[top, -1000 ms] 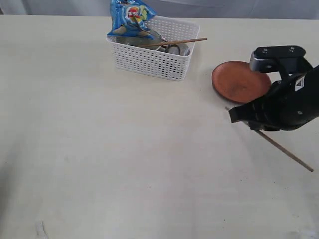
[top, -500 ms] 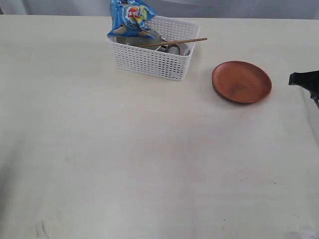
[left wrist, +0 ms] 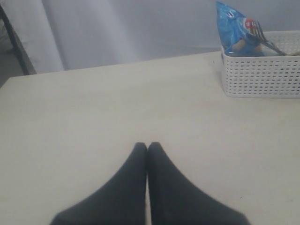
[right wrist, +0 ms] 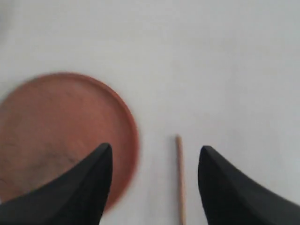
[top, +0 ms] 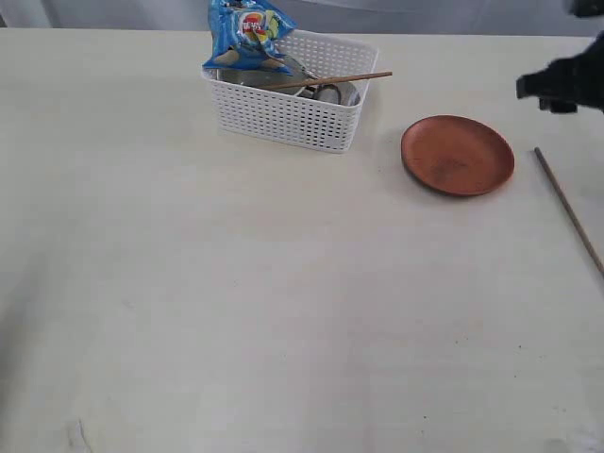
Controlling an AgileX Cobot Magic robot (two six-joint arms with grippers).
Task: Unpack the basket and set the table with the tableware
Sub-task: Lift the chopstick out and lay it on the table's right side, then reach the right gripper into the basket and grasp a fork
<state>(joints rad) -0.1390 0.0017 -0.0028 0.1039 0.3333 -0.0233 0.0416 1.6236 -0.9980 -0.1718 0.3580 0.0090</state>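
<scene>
Right claw (right wrist: 155,147): jaws spread wide, nothing between the fingers. It hangs above the table (top: 236,302) and touches nothing. In the exterior view it is only partly in frame at the far right edge (top: 559,85).

Below it, a loose chopstick (right wrist: 180,180) lies flat on the tabletop. In the wrist view it lines up with the gap between the jaws, clear of both. In the exterior view the stick (top: 569,209) runs slantwise along the right edge, just beside the brown plate (top: 458,155) without touching it. Plate sits flat and empty, right of the basket (top: 288,113).

Basket stands upright toward the far middle of the table. A blue snack bag (top: 247,33) sticks out of its left end. A second chopstick (top: 330,80) lies across the rim, its tip overhanging the right side. Steel pieces show inside; fork tines (left wrist: 267,40) are visible beside the bag.

Left claw (left wrist: 147,145): fingers pressed together, holding nothing, held above bare table, well away from the basket.
</scene>
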